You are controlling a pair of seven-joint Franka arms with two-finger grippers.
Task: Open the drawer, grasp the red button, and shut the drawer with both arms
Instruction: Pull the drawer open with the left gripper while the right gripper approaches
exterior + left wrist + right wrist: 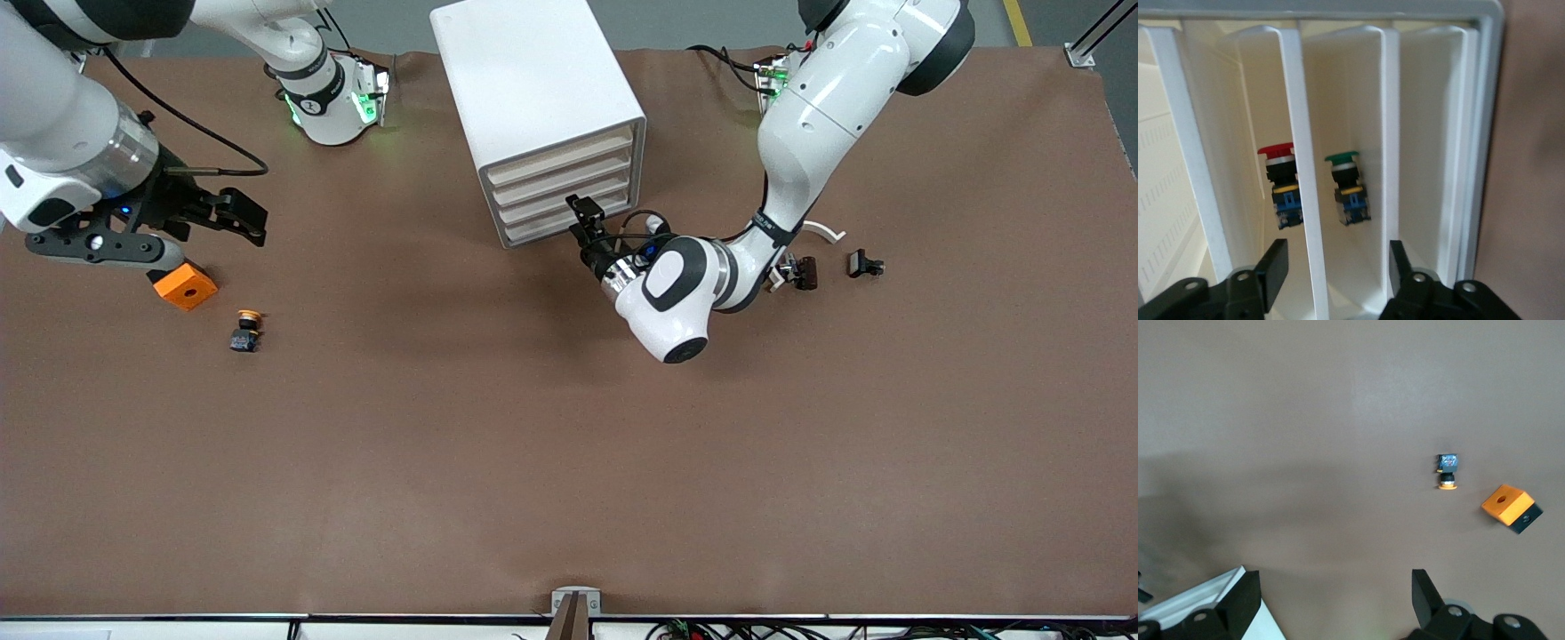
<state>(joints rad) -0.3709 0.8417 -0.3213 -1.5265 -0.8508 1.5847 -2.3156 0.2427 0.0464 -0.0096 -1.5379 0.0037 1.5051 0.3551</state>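
Two chunky white arms (805,116) are seen, split by black joint bands, finished with black grippers (233,213). Black cables are looped along them; green lights are lit at the bases.

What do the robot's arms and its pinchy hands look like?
Both arms are big, smooth and white, with black bands at the joints. The right arm has a shiny silver ring near its wrist and a thin black cable looping off it. The left arm has a black oval patch by its wrist. Each ends in a black gripper with two flat fingers: the left gripper and the right gripper.
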